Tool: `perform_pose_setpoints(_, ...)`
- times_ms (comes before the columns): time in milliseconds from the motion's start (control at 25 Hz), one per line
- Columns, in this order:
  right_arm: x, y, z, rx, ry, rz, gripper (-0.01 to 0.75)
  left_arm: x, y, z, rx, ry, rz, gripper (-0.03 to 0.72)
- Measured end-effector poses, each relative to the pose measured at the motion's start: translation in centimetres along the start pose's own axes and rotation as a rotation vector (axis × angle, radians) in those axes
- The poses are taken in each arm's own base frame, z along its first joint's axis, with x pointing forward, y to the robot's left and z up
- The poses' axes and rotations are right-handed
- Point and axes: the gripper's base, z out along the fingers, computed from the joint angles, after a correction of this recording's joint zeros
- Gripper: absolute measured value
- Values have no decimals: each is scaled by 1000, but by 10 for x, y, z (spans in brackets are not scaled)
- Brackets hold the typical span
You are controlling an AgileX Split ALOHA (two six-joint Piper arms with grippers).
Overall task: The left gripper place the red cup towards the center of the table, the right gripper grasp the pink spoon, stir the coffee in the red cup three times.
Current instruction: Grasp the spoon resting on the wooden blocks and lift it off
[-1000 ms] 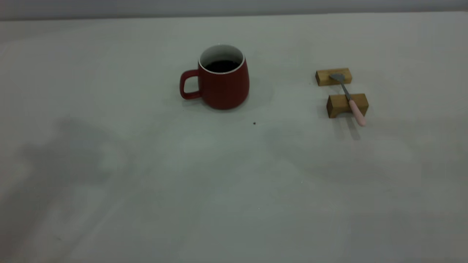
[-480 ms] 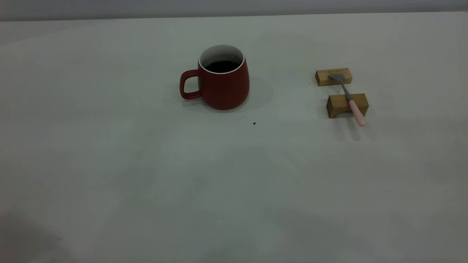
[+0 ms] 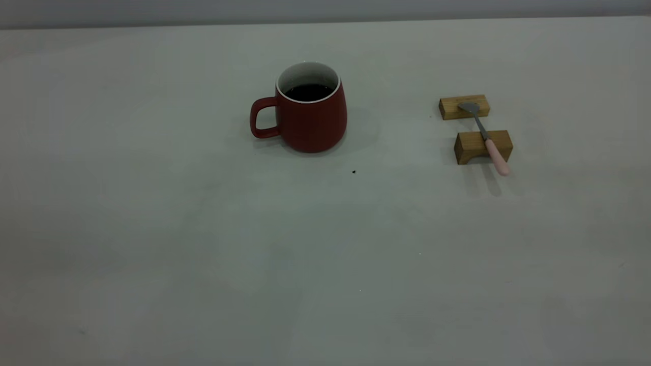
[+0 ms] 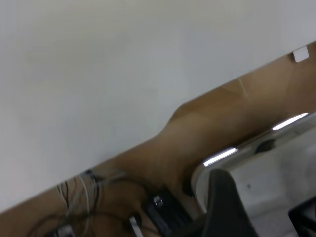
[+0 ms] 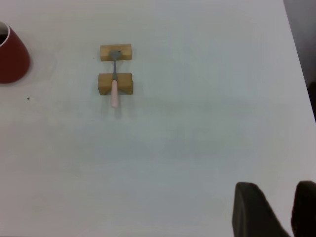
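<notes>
The red cup (image 3: 310, 122) stands upright on the table (image 3: 325, 254), a little left of the middle, handle to the left, with dark coffee (image 3: 309, 92) inside. The pink spoon (image 3: 485, 137) lies across two wooden blocks at the right, pink handle toward the near side. In the right wrist view the pink spoon (image 5: 114, 84) and a part of the red cup (image 5: 10, 57) lie far off. My right gripper (image 5: 279, 192) hangs high, open and empty. My left gripper (image 4: 261, 197) is off the table, open and empty. Neither gripper shows in the exterior view.
Two tan wooden blocks (image 3: 464, 107) (image 3: 482, 146) carry the spoon. A tiny dark speck (image 3: 354, 172) lies near the cup. In the left wrist view, cables (image 4: 84, 197) and a dark box (image 4: 165, 212) lie on a brown floor.
The arms' shadows on the near part of the table have faded away. The cup and the spoon have not moved.
</notes>
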Motion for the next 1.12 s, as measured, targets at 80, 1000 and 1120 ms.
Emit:
perform_pose_setpoints(80, 0, 0, 0, 0, 0, 0, 237, 5, -1, -4, -4, -47, 6, 502)
perform_pose_setpoints(1000, -35, 7, 1, -75, 35, 18, 395, 46, -10, -28, -228, -386, -213, 502)
perform_pose_setpoints(1120, -57, 12, 22, -125, 91, 18, 525, 46, -10, -28, -228, -386, -213, 502)
